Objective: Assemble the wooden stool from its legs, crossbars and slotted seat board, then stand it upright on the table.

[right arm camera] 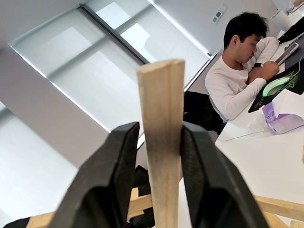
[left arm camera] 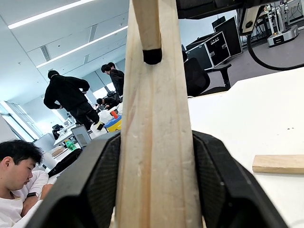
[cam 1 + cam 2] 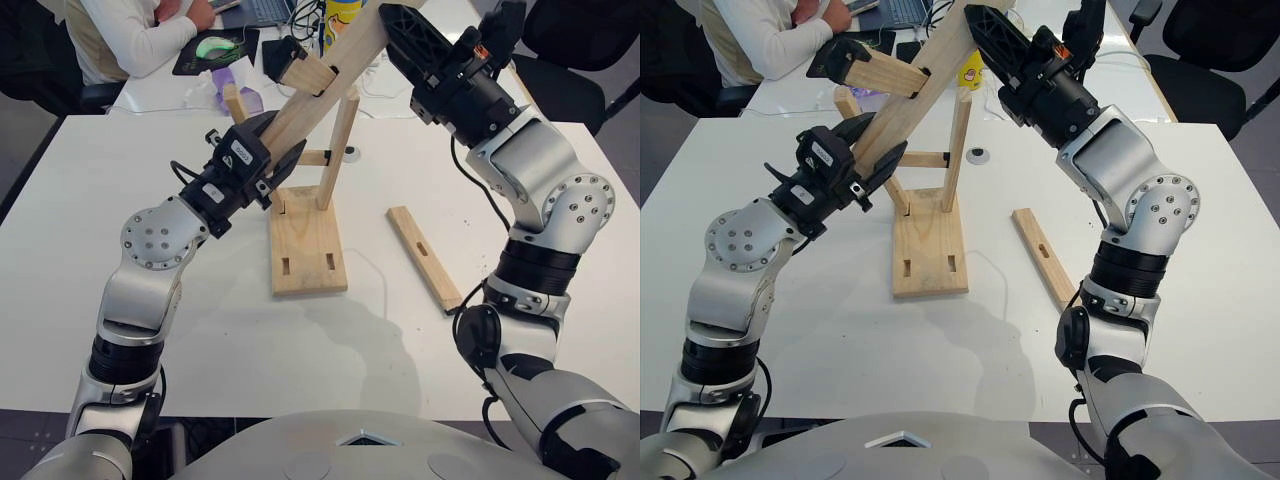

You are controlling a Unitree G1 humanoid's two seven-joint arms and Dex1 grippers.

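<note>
Well, my left gripper [image 3: 282, 138] and right gripper [image 3: 380, 28] both clamp the long pale wooden leg [image 3: 345, 55], slanted above the flat slotted seat board [image 3: 305, 255] on the white table [image 3: 200, 320]. It looks light, stiff and smooth, so its flat faces near each end suit best.

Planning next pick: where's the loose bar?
In the eye views the bar lies flat on the table on the robot's right, right of the seat board, apart from it.

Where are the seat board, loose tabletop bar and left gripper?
seat board [image 3: 306, 250]: left eye view, bare top face.
loose bar [image 3: 430, 265]: left eye view, mid-length.
left gripper [image 3: 287, 131]: left eye view, between fingertips.
</note>
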